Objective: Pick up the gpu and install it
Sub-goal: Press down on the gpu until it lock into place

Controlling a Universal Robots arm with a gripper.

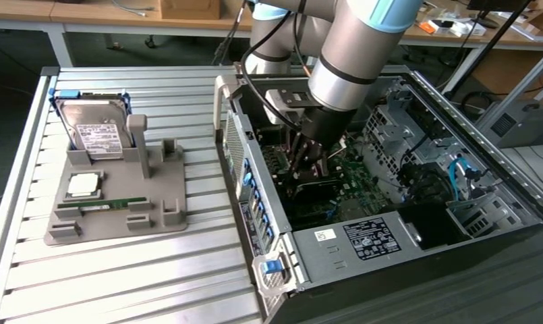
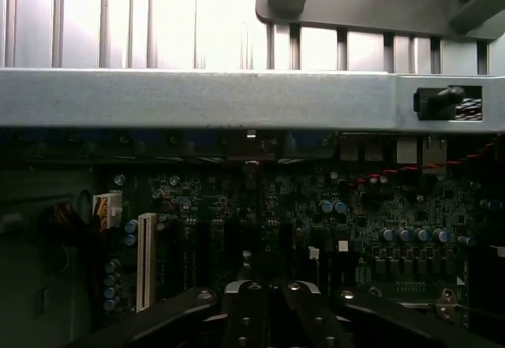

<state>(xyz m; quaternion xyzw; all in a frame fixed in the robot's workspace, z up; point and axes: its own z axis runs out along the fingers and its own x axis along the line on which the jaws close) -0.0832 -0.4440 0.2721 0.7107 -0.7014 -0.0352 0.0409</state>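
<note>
Hanging inside open computer case (image 1: 406,223) above motherboard (image 2: 316,222): gripper (image 1: 307,158), fingers pressed together, gpu unseen.

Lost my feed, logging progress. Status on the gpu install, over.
Gripper low inside computer case, close over motherboard. Gpu held or not: cannot tell. No obstruction seen beneath.

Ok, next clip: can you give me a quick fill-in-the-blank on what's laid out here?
1. The end effector is lowered inside the open computer case, above its green ___.
2. The gray holder sits on the slatted table at the exterior view's ___ of the case.
3. Propped up at the holder's far end is a silver ___ with a white label.
4. The narrow green part lying flat in the holder is a ___ stick.

Missing words: motherboard; left; hard drive; RAM.
</note>
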